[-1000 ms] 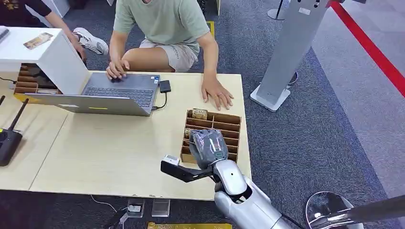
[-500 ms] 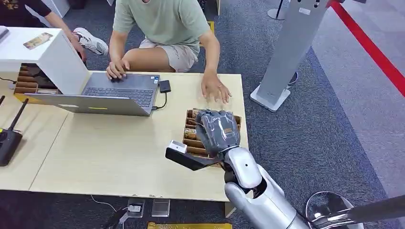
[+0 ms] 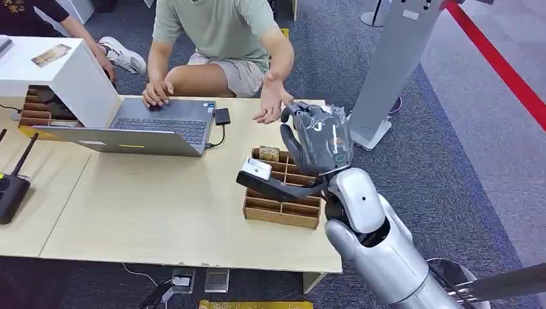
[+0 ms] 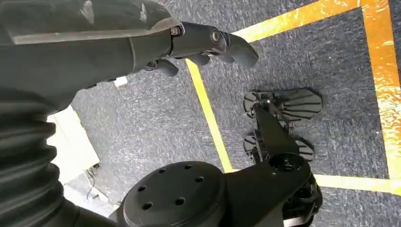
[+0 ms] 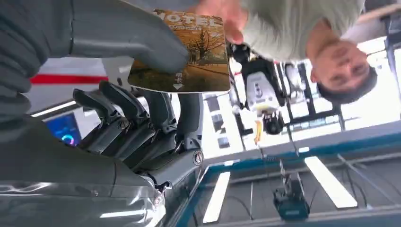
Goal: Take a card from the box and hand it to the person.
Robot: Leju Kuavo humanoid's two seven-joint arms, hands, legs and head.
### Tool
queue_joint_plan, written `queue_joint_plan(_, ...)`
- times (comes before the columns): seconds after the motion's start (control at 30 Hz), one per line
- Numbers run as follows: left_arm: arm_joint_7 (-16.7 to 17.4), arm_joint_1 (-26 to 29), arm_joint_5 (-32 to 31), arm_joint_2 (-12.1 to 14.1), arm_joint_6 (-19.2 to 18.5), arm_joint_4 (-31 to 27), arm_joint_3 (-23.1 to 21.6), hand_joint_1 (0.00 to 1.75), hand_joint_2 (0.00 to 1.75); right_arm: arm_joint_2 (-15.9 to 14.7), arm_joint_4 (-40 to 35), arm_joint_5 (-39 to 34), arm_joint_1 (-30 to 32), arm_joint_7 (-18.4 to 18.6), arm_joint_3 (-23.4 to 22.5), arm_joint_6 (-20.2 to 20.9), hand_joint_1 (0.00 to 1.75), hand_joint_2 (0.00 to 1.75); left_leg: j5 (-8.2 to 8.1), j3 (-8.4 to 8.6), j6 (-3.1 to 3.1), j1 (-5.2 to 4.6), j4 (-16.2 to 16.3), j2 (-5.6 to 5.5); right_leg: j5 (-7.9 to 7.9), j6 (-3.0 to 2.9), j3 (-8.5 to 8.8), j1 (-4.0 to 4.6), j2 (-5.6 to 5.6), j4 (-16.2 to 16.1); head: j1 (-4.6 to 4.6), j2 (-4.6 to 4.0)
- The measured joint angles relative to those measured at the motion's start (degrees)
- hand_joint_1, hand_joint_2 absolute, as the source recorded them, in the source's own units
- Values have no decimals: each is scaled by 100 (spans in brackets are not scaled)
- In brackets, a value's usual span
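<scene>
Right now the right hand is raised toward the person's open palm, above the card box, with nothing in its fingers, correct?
Not quite: the right hand holds a hotel card, as the right wrist view shows. The rest stands: it is raised toward the person's palm, above the card box.

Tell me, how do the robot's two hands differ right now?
The right hand is raised above the table beside the person's open hand; the left hand hangs low over the carpeted floor. The right hand pinches a card under its thumb, while the left hand holds nothing, its fingers loosely curled. Both have dark fingers and a grey ribbed cover.
</scene>
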Motion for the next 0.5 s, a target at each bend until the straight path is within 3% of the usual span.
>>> queue_joint_plan(0.5, 37, -12, -118, 35, -149, -37, -68, 0, 175, 98, 479, -68, -626, -146, 7, -354, 175, 175, 0, -7, 0, 0, 0, -2, 0, 0, -2, 0, -1, 1, 2, 2)
